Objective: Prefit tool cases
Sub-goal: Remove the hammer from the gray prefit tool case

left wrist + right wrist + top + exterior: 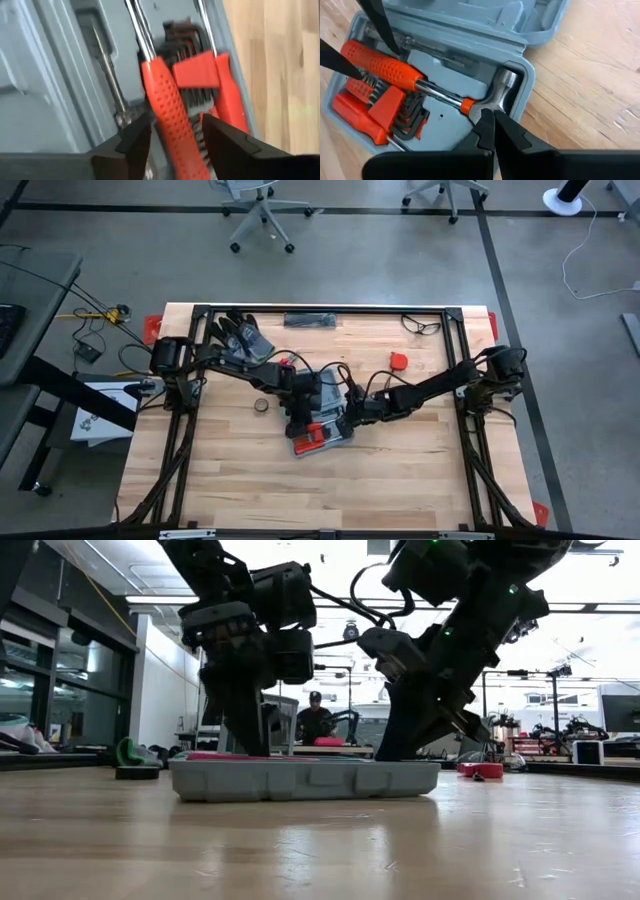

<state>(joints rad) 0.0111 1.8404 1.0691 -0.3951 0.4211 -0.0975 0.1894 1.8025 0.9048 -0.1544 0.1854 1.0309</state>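
Note:
The blue-grey tool case (322, 436) lies open and flat at the table's middle, and it also shows in the low view (300, 778). Its tray holds a hammer with an orange handle (167, 107), hex keys (410, 117) and other orange tools. Its lid (510, 15) lies beside the tray. My left gripper (172, 132) is open, with one finger on each side of the hammer's handle near its free end. My right gripper (490, 117) is shut at the hammer's steel head. My left gripper stands astride the orange handle; whether a finger touches it I cannot tell. My right gripper has its shut fingertips (485, 125) down on the hammer's head (499, 92), at the tray's corner recess. They come slanting from above, and the hammer lies in the tray.
Dark gloves (240, 335) lie at the far left and a small tape roll (261, 406) lies left of the case. A red part (399, 360), a black strip (312, 320) and a cable loop (420, 326) lie toward the far edge. Bare wood spreads near the front.

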